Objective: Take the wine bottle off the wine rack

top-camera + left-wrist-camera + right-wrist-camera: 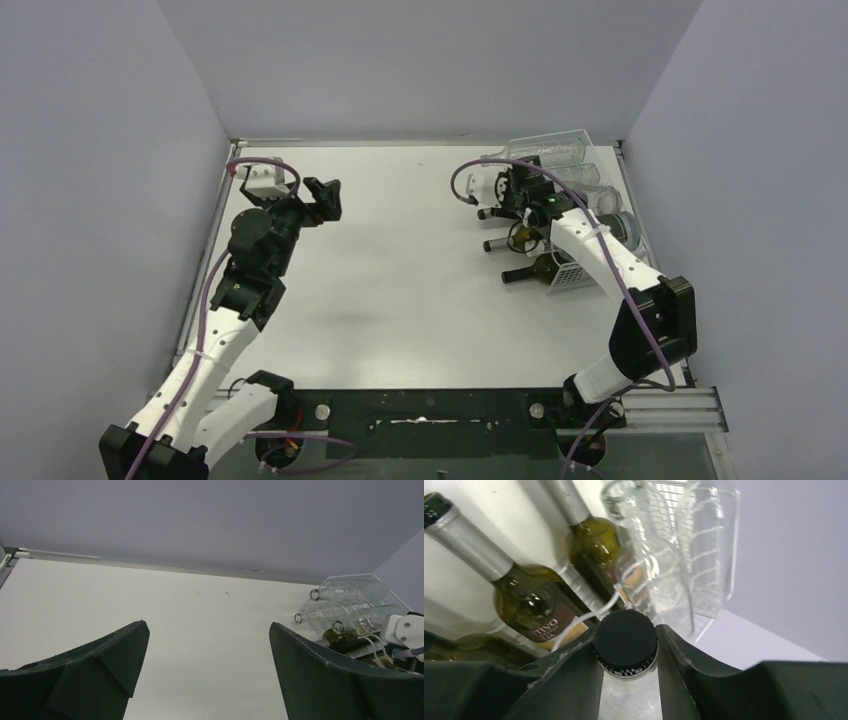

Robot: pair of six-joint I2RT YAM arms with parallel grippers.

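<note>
The white wire wine rack (592, 170) stands at the back right and holds several bottles lying with their necks to the left. It also shows in the left wrist view (372, 605). My right gripper (507, 193) reaches over the rack from the right. In the right wrist view it (626, 652) is shut on the neck of a clear wine bottle with a black screw cap (625, 639). My left gripper (326, 199) is open and empty above the table at the back left, far from the rack.
Two green bottles with silver necks (531, 602) (589, 540) and clear bottles (664, 565) lie beside the held one. Dark necks (497, 245) stick out to the left of the rack. Grey walls close the table at the back and on both sides.
</note>
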